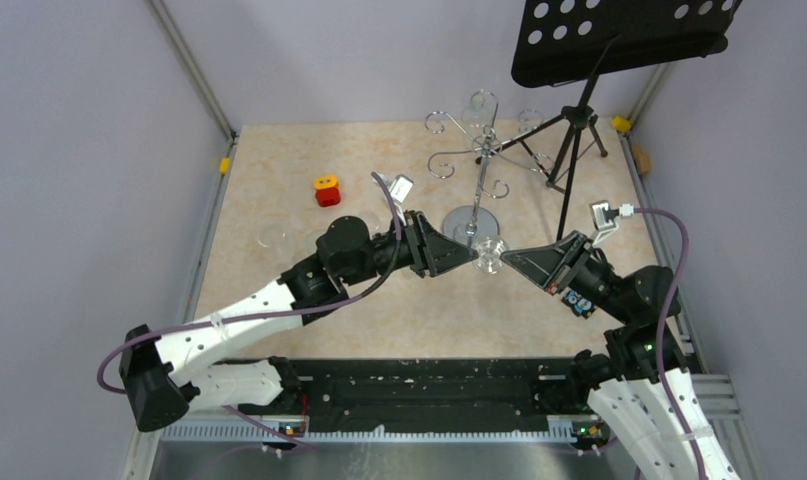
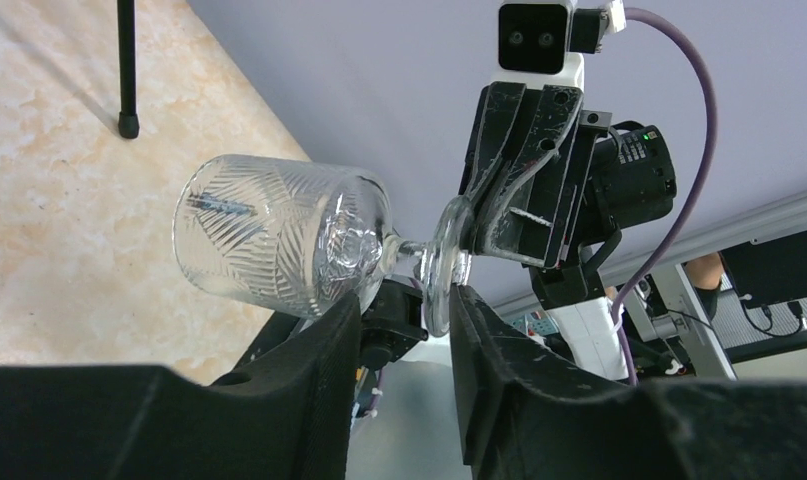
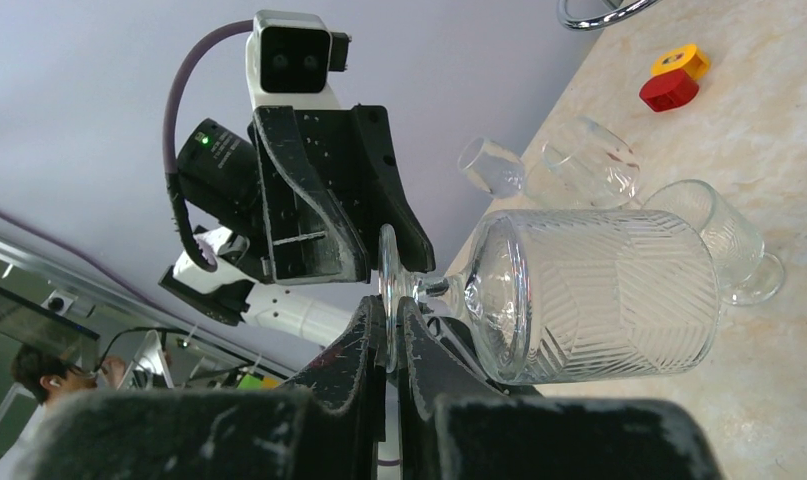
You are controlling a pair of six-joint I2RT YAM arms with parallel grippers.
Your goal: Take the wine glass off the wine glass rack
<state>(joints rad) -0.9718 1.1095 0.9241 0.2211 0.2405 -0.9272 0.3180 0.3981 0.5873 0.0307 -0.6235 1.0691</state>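
Note:
The wine glass (image 1: 489,256) is a clear patterned glass held upside down between my two grippers, above the table in front of the chrome wine glass rack (image 1: 482,152). My right gripper (image 3: 391,305) is shut on the rim of the glass's foot disc (image 3: 387,270), with the bowl (image 3: 599,295) pointing down. My left gripper (image 2: 404,300) is open; its fingers (image 2: 324,340) straddle the rim of the foot (image 2: 441,270) disc. In the top view the left gripper (image 1: 469,255) and right gripper (image 1: 509,258) face each other tip to tip.
The black tripod music stand (image 1: 579,120) stands at the back right next to the rack. A red and yellow block (image 1: 327,190) sits at the middle left. Other clear glasses (image 3: 589,160) rest on the table, one (image 1: 275,237) near the left edge.

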